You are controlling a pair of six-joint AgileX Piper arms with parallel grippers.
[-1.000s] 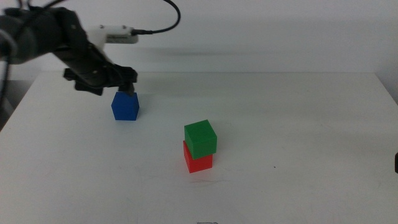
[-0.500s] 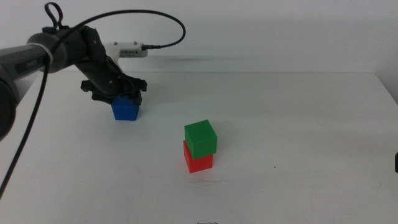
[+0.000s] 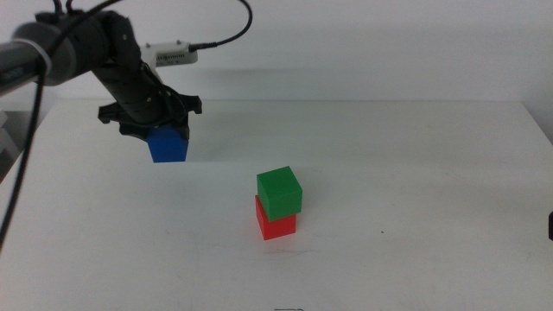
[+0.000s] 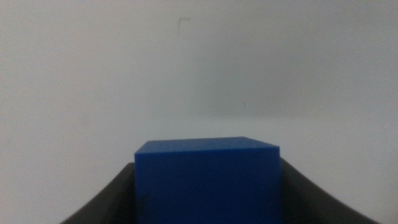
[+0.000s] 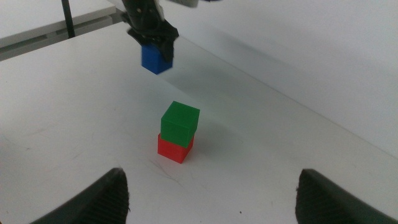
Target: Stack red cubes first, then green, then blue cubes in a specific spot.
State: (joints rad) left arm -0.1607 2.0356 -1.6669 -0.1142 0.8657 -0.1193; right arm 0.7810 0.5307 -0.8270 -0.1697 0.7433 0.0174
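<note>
1. Middle view: my left gripper, in the upper left of the frame, is clamped on the small solid deep-blue cube. At centre, the matte green cube sits on the bright-red cube on the plain white table, well apart from the blue one.
2. Left wrist view: the blue cube fills the lower middle, my dark jaws pressed against both its sides.
3. Right wrist view: my right gripper waits with jaws spread wide and empty at the lower corners; the green cube on the red is at centre, the blue cube held up in the upper left.

green cube atop red cube, blue cube behind-left
</note>
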